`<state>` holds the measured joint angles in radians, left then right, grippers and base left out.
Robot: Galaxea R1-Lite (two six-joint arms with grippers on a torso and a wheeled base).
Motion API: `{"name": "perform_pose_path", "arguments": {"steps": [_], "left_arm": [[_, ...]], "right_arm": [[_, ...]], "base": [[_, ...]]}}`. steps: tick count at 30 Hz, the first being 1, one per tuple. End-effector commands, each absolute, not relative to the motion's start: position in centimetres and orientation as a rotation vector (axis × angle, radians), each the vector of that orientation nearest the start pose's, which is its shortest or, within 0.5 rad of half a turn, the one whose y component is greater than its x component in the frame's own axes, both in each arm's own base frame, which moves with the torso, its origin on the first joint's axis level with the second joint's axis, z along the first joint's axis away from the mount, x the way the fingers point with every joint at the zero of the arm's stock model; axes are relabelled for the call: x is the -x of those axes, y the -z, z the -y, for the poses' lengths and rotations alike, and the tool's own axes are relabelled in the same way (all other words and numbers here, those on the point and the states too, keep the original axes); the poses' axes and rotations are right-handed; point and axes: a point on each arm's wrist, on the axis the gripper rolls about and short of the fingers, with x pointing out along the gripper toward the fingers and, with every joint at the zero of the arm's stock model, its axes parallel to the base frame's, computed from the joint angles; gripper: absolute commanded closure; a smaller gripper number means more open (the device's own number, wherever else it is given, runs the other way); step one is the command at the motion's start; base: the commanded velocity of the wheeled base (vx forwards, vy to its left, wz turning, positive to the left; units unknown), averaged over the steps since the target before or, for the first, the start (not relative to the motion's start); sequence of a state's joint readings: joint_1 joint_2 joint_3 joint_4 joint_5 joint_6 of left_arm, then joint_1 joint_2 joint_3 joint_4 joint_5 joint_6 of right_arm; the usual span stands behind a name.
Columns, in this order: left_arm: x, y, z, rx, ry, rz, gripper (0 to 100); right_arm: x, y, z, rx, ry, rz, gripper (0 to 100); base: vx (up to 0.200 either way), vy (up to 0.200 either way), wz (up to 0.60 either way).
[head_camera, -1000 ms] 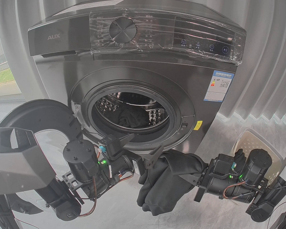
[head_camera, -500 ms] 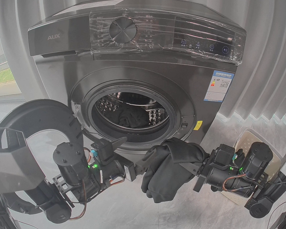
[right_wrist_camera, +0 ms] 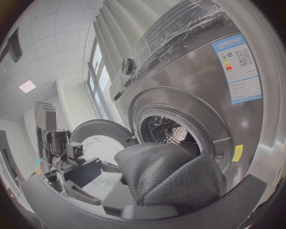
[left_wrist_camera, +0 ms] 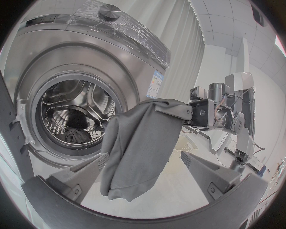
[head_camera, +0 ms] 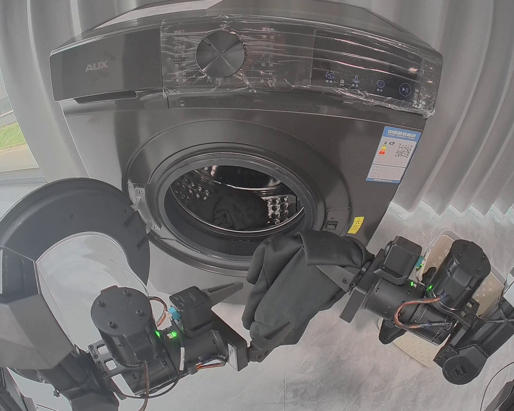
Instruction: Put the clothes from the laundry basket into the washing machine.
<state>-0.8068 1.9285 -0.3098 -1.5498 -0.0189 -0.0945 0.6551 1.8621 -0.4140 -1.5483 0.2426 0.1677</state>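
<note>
My right gripper is shut on a dark grey garment, which hangs just in front of the lower rim of the washing machine's open drum. The drum holds another dark piece of clothing. Lower and to the left, my left gripper is open, and the garment's bottom end hangs between its fingers. In the right wrist view the cloth is bunched over the right gripper. The cream laundry basket sits on the floor right of the machine, partly hidden by my right arm.
The round machine door stands swung open to the left, close beside my left arm. Grey curtains hang behind and to the right. The light floor in front of the machine is bare.
The right gripper has carried the garment up and leftward toward the drum opening. The left gripper has drawn back, staying open.
</note>
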Motion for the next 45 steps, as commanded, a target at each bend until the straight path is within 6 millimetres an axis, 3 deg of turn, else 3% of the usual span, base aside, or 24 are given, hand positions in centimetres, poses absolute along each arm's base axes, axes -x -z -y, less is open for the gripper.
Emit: {"name": "perform_pose_path", "arguments": {"steps": [1, 11, 21, 35, 36, 45], "left_arm": [[-19.3, -8.9, 21.0, 0.057, 0.845, -0.112, 0], [-22.0, -7.2, 23.6, 0.058, 0.838, -0.106, 0], [-24.3, -6.8, 25.5, 0.075, 0.825, -0.054, 0], [-25.5, -6.7, 26.7, 0.080, 0.846, -0.013, 0], [-25.5, -6.8, 26.7, 0.083, 0.846, -0.010, 100], [-25.6, -7.5, 26.7, 0.092, 0.843, 0.014, 100]], "right_arm": [[-22.3, -13.5, -17.9, -0.196, -0.907, 0.026, 100], [-22.4, -13.6, -18.5, -0.224, -0.880, 0.027, 100], [-22.2, -13.5, -18.8, -0.229, -0.890, 0.020, 100], [-22.3, -13.3, -18.8, -0.228, -0.890, 0.016, 100], [-22.3, -13.3, -18.8, -0.228, -0.890, 0.016, 100], [-22.4, -13.4, -18.8, -0.235, -0.869, 0.017, 100]], "base": [[0.000, 0.000, 0.00], [0.000, 0.000, 0.00], [0.000, 0.000, 0.00], [0.000, 0.000, 0.00], [0.000, 0.000, 0.00], [0.000, 0.000, 0.00]]}}
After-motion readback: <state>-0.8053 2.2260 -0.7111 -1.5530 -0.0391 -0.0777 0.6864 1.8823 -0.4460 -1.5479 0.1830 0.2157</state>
